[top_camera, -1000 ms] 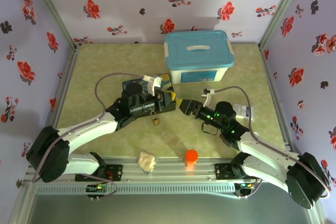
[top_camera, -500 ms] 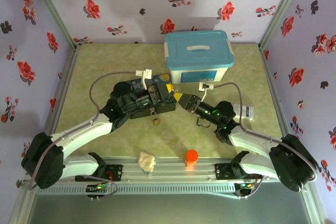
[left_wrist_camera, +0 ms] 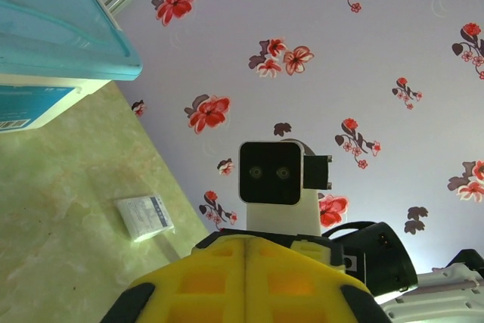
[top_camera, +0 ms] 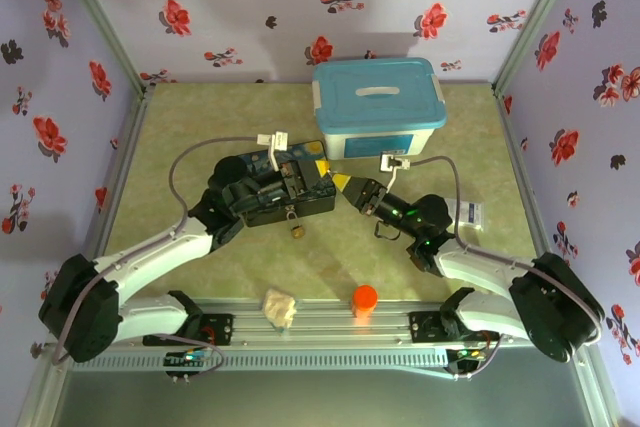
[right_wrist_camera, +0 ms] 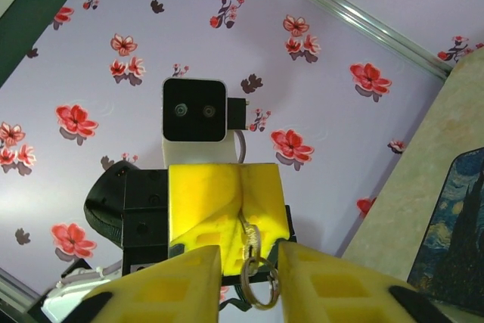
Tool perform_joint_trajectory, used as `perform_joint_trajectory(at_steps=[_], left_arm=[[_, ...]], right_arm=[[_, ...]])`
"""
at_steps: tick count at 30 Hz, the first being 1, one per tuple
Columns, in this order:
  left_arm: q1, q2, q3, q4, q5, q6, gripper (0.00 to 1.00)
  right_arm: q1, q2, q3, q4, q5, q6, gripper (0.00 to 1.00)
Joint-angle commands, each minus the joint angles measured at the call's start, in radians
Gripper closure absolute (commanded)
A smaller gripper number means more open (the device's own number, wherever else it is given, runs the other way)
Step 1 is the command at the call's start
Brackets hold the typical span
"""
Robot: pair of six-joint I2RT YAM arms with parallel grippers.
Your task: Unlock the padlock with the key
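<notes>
— What do you look like?
— White links [top_camera: 150, 250] between black joints [top_camera: 78, 299]; grey cables [top_camera: 176, 175] at both wrists; my fingers [left_wrist_camera: 212, 281] are ribbed yellow plastic.
— And the wrists?
— Each has a white boxy camera [left_wrist_camera: 274, 174] with two lenses; green lights [top_camera: 400, 214] glow on my right arm.

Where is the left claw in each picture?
Top external: left claw mid-table, just in front of the blue box, tip to tip with the right claw.
Left wrist: left claw at the bottom edge, yellow fingers pressed together.
Right wrist: left claw in the centre, facing the camera, pinching the key.
Shared landmark: the flowered wall.
</notes>
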Motion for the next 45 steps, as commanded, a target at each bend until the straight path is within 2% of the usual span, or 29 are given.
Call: perform_joint_trajectory(at_steps=[1, 10, 16, 28, 34, 38, 40, 45], left_arm=[[-0.001, -0.018, -0.008, 0.010, 0.009, 0.008, 1.00], [-0.012, -0.003, -0.009, 0.021, 0.009, -0.002, 1.00], [-0.019, 0.006, -0.011, 0.026, 0.011, -0.003, 1.00], [-0.022, 0.010, -0.007, 0.014, 0.015, 0.004, 1.00], [-0.023, 0.018, -0.004, 0.014, 0.013, 0.007, 1.00], [-0.022, 0.024, 0.003, 0.004, 0.012, 0.014, 1.00], [-0.022, 0.026, 0.003, 0.006, 0.014, 0.011, 1.00], [-0.022, 0.011, 0.009, -0.021, 0.014, 0.030, 1.00]], right_arm=[[-0.005, 0.008, 0.007, 0.063, -0.004, 0.001, 0.78], [-0.019, 0.000, -0.011, 0.070, 0.007, -0.014, 0.90], [-0.025, -0.005, -0.007, 0.033, 0.001, -0.025, 0.81], [-0.030, 0.006, -0.011, 0.036, -0.007, -0.030, 0.88], [-0.030, 0.028, -0.029, 0.085, -0.010, -0.005, 0.81], [-0.030, 0.057, -0.036, 0.128, -0.015, 0.010, 0.80], [-0.030, 0.068, -0.039, 0.153, -0.018, 0.017, 0.81], [-0.030, 0.079, -0.033, 0.164, -0.031, 0.023, 0.94]])
